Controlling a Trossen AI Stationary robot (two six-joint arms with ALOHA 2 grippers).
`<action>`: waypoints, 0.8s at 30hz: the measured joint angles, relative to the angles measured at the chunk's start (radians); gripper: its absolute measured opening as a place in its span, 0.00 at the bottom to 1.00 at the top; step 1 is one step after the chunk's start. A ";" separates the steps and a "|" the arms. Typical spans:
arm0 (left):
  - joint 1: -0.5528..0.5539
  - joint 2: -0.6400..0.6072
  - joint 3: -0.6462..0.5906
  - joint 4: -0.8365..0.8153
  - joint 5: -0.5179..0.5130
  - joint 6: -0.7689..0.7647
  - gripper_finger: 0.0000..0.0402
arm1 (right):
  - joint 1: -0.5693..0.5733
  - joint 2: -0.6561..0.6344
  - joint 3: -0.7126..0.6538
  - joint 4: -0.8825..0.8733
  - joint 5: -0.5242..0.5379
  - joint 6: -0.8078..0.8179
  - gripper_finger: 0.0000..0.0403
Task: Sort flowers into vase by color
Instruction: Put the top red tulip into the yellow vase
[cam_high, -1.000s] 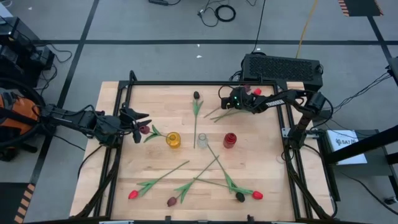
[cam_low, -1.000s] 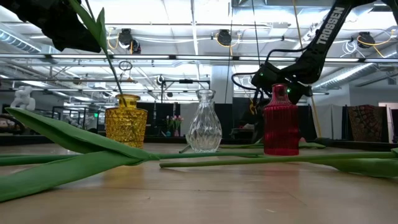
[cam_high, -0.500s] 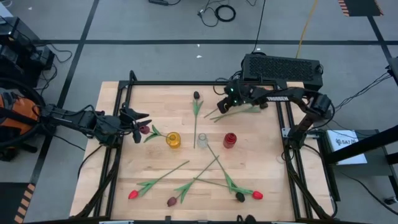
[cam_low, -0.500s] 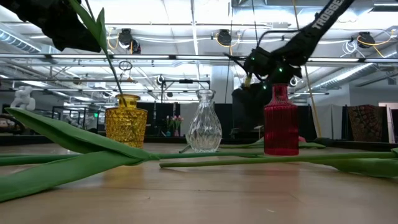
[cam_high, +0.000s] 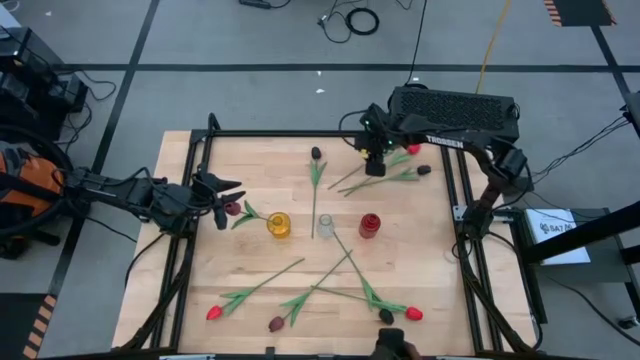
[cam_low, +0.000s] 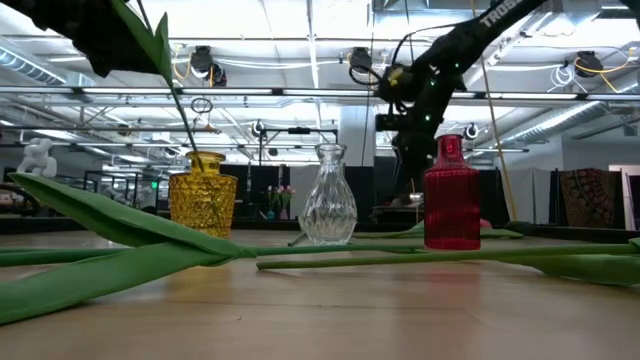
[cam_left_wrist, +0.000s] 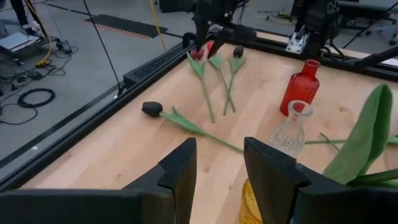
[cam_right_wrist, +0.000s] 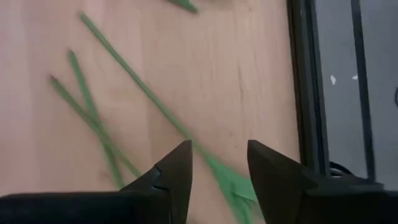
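High view: three vases stand in a row at mid-table, between my two grippers. The yellow vase (cam_high: 279, 225) is just beside my left gripper (cam_high: 228, 190) and has the green stem of a maroon tulip (cam_high: 233, 208) leaning into its mouth, the head hanging out toward that gripper. The clear vase (cam_high: 324, 226) next to it holds nothing that I can see, and the red vase (cam_high: 370, 225), the nearest of the three to my right gripper (cam_high: 374, 168), also looks empty. My left gripper's fingers stand apart with nothing between them, the maroon head just beside them. My right gripper is raised over the stems of the three tulips (cam_high: 385, 174) lying near the far right corner; its fingers (cam_right_wrist: 177, 171) are parted and hold nothing, with only green stems on the wood beneath. A dark-headed tulip (cam_high: 316, 170) lies alone between that gripper and the clear vase, and the other flowers (cam_high: 330, 295) lie fanned out well beyond the vases, by the near edge. A second ago my right gripper was lower among those three tulips and more nearly closed; it has since swung toward the far rail, lifted and opened, and the tulips lie on the wood. My left arm has not moved.
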 joint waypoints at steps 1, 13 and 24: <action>0.000 0.003 0.000 0.000 0.000 0.000 0.35 | -0.006 0.011 0.000 0.000 0.000 -0.013 0.36; 0.000 0.055 0.000 -0.002 0.008 -0.003 0.35 | -0.011 0.138 -0.001 -0.037 -0.007 -0.113 0.35; 0.000 0.071 0.000 -0.002 0.012 -0.004 0.35 | 0.003 0.216 0.002 -0.059 -0.005 -0.131 0.35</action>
